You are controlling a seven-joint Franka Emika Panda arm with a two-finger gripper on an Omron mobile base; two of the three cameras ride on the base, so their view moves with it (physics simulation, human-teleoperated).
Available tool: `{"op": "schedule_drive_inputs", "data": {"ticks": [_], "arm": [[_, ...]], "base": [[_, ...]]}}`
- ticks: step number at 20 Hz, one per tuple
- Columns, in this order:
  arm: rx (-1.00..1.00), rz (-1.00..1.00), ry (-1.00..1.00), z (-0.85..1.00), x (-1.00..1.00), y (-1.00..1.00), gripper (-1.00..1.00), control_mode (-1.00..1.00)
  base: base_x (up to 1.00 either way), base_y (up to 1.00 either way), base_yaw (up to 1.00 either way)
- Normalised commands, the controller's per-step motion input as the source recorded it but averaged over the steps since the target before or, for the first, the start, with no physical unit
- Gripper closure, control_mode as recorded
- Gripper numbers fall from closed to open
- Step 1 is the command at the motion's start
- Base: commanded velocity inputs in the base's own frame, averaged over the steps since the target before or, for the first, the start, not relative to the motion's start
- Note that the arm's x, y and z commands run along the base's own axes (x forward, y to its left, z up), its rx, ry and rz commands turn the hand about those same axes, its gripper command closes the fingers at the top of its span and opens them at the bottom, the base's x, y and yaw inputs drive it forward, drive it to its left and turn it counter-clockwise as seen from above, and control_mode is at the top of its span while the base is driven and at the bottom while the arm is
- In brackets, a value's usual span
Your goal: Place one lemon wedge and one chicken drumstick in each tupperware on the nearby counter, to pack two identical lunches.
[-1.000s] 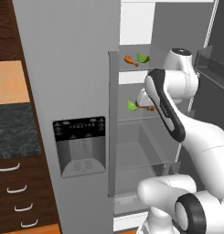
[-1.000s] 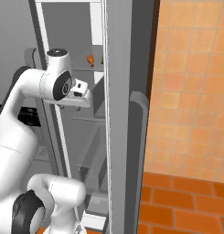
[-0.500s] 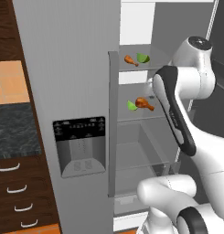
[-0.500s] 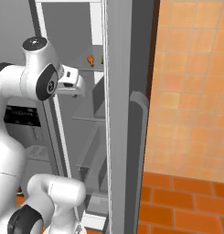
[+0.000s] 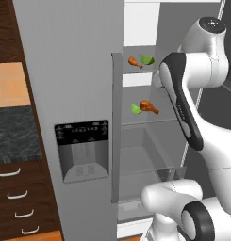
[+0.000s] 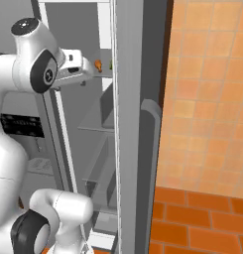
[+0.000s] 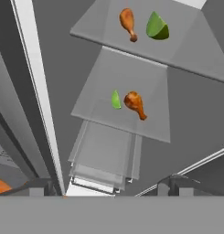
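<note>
Hand (image 6: 86, 74) up at open fridge's top shelf (image 5: 150, 70); can't tell how far open. Top shelf: drumstick (image 7: 128, 23) beside lemon wedge (image 7: 157, 26). Shelf below (image 7: 131, 121): 2nd wedge (image 7: 115, 99) touching 2nd drumstick (image 7: 135, 104). Speckled counter (image 5: 15, 134) far left, orange tile wall (image 6: 207, 94) right.

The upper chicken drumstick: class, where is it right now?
In the left base view, the upper drumstick lies on the fridge's top shelf, just left of a lemon wedge, above the second drumstick.
</note>
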Motion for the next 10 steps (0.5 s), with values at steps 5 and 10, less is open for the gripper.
{"op": "schedule_drive_inputs", "data": {"ticks": [5, 10], "arm": [[-0.01, 0.01, -0.16, 0.15, 0.42, -0.01, -1.00, -1.00], [0.00, 0.01, -0.24, 0.05, 0.55, -0.02, -1.00, -1.00]], "base": [[0.00, 0.00, 0.00], [0.00, 0.00, 0.00]]}}
